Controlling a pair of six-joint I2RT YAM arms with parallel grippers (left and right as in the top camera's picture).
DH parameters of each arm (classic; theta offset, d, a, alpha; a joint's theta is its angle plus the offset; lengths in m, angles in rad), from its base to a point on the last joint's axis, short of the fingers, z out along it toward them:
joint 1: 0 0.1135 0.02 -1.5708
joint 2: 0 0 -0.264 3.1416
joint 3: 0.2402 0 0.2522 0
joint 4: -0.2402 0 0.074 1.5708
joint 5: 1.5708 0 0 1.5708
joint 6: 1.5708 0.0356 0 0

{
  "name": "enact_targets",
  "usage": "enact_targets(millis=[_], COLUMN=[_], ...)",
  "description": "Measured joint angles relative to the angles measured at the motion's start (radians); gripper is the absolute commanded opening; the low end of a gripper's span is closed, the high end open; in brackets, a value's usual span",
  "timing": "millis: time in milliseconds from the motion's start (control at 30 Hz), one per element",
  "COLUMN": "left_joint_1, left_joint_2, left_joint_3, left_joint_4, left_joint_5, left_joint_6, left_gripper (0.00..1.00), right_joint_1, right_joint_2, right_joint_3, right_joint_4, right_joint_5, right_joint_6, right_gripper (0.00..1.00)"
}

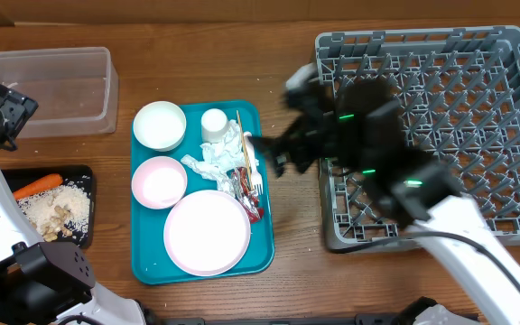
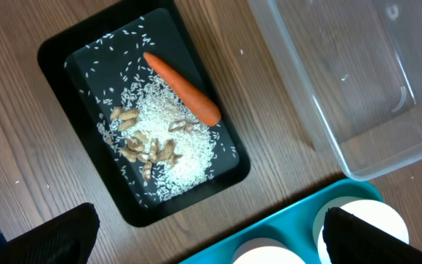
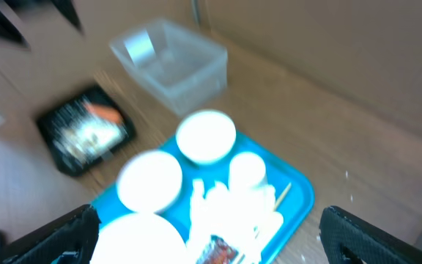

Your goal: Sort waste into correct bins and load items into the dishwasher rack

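Several crumpled napkins (image 1: 217, 155) and a red wrapper (image 1: 247, 206) lie on the teal tray (image 1: 147, 262), with the white fork (image 1: 256, 182) tangled right beside them. The right gripper (image 3: 222, 236) hangs above, blurred, jaws wide and empty; a hurried pinch might drag the fork along. The left gripper (image 2: 211, 242), equally spread and empty, hovers near the black tray (image 2: 57, 66).

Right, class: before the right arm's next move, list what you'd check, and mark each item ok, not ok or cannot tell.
1. Right gripper open: ok.
2. Left gripper open, holding nothing: ok.
3. Clear tub empty for waste: ok.
4. Crumpled napkins free of the fork and red wrapper: cannot tell.
5. Carrot and food scraps in the black tray: ok.
6. Dishwasher rack floor free: cannot tell, the right arm covers part.
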Motion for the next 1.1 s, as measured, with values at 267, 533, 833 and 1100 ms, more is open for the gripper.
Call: enact_targets(millis=[267, 533, 833, 1100], left_joint_1=[0.000, 0.000, 0.000, 0.000], left_joint_2=[0.000, 0.000, 0.000, 0.000], left_joint_3=[-0.005, -0.097, -0.142, -0.142], left_joint_4=[-0.028, -0.029, -0.024, -0.008], left_joint_5=[-0.003, -0.003, 0.009, 0.132], left_joint_6=[0.000, 0.000, 0.000, 0.000], left_gripper=[1.00, 1.00, 1.00, 1.00], right_joint_1=[0.158, 0.178, 0.178, 0.178], right_joint_2=[0.219, 0.274, 0.274, 0.274], right_joint_3=[0.003, 0.004, 0.004, 0.004], right_joint_4=[-0.069, -0.077, -0.053, -0.082], right_joint_5=[0.205, 0.230, 0.237, 0.096], right_joint_6=[-0.032, -0.010, 0.000, 0.003], right_gripper=[1.00, 1.00, 1.00, 1.00])
